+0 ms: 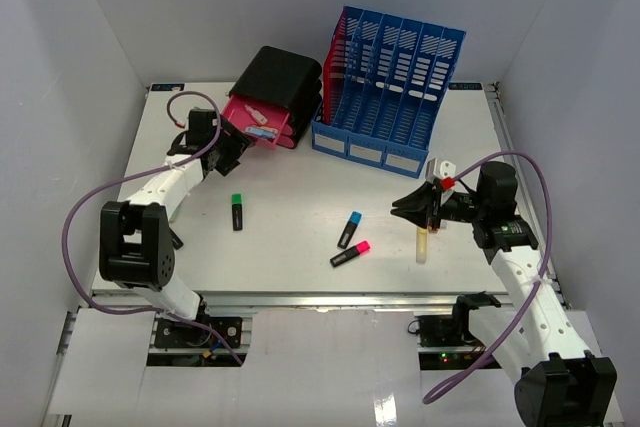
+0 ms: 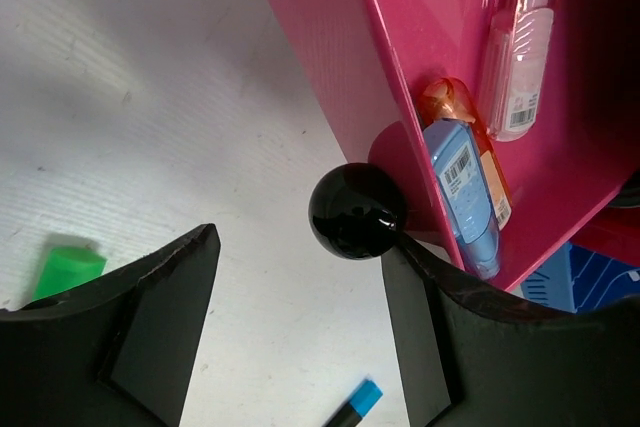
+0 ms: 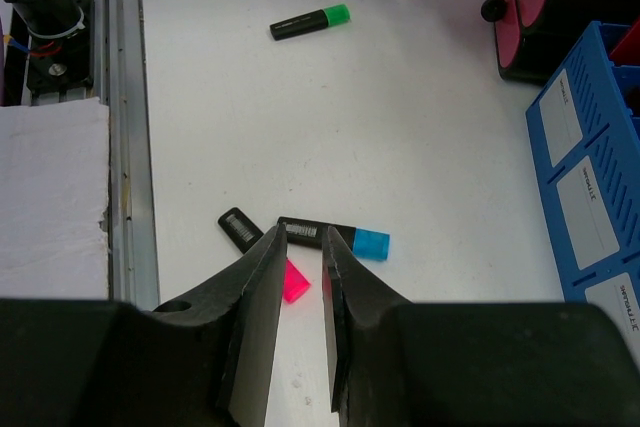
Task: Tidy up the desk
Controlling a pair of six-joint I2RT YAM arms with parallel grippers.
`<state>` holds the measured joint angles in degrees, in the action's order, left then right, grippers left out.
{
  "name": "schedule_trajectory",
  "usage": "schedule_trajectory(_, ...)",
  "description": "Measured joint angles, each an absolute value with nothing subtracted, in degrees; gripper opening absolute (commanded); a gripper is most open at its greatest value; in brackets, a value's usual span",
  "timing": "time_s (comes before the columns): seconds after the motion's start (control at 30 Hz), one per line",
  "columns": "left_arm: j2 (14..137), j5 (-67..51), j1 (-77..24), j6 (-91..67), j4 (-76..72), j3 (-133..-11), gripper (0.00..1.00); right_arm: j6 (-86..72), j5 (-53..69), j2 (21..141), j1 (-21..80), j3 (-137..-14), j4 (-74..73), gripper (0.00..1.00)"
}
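Note:
The white desk (image 1: 300, 177) holds four highlighters: green (image 1: 237, 211), blue (image 1: 349, 229), pink and orange. My left gripper (image 1: 232, 152) is open at the front of an open pink drawer (image 1: 258, 122). In the left wrist view the gripper (image 2: 300, 239) has the drawer's black knob (image 2: 355, 212) just ahead, touching the right fingertip. My right gripper (image 1: 400, 209) hovers right of the blue and pink highlighters. In the right wrist view the gripper (image 3: 305, 232) has a narrow gap with nothing between the jaws.
A black drawer unit (image 1: 280, 77) and a blue file rack (image 1: 390, 82) stand at the back. The drawer holds an orange item, a blue item and a clear pinkish item (image 2: 520, 57). A yellowish pen-like thing (image 1: 423, 244) lies under the right gripper.

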<state>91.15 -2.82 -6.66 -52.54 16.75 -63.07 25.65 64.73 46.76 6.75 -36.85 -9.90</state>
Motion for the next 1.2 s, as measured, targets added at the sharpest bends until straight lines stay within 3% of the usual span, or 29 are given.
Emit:
schedule_trajectory(0.67,105.8,-7.0,-6.6,-52.8,11.5,-80.8,0.85,25.6,64.7,46.7,5.6,-36.6,-9.8,0.27)
schedule_trajectory(1.2,107.6,-16.2,-4.8,-50.7,7.5,-82.2,0.9,25.7,64.5,47.4,4.6,-36.6,-9.8,0.27)
